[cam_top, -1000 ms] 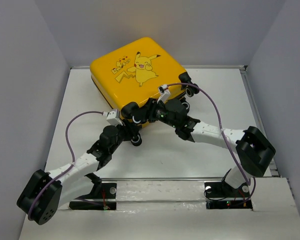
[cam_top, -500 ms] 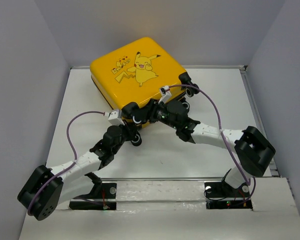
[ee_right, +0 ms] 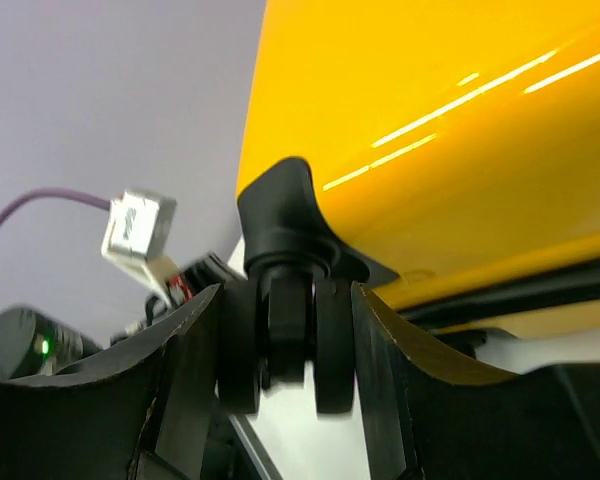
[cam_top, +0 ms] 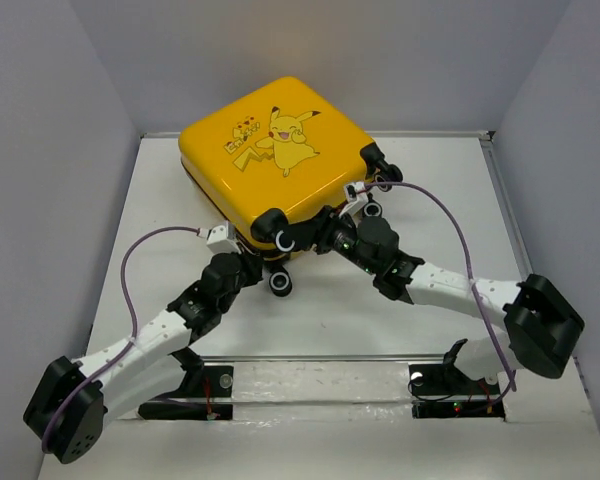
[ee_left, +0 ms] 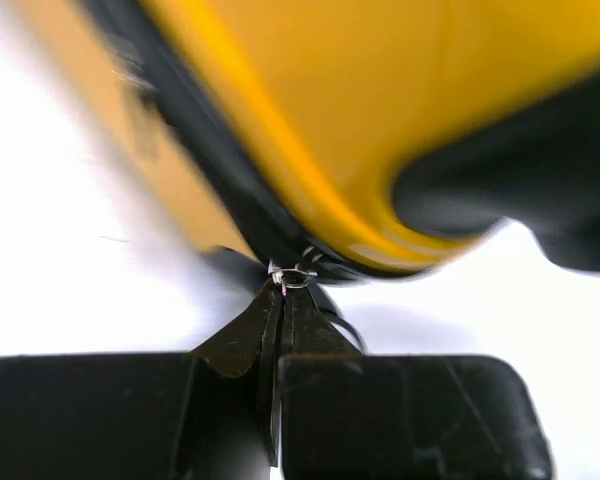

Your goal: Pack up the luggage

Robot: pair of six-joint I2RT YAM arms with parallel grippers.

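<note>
Left wrist view: the left hand (ee_left: 282, 303) was clamped on the luggage's (ee_left: 380, 120) zipper pull (ee_left: 296, 276), wanting steady seam-wise tugging.

White desk (cam_top: 380, 325), walled on three sides, carries a single item directly: the yellow luggage (cam_top: 280, 175), lying print-up at the far left-centre with its wheeled edge toward the near side.

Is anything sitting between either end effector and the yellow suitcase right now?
Nothing visible. The left end effector is pinched shut on the small metal zipper pull at the seam of the yellow hard-shell suitcase; the right end effector grips a black caster wheel at its near corner.
</note>
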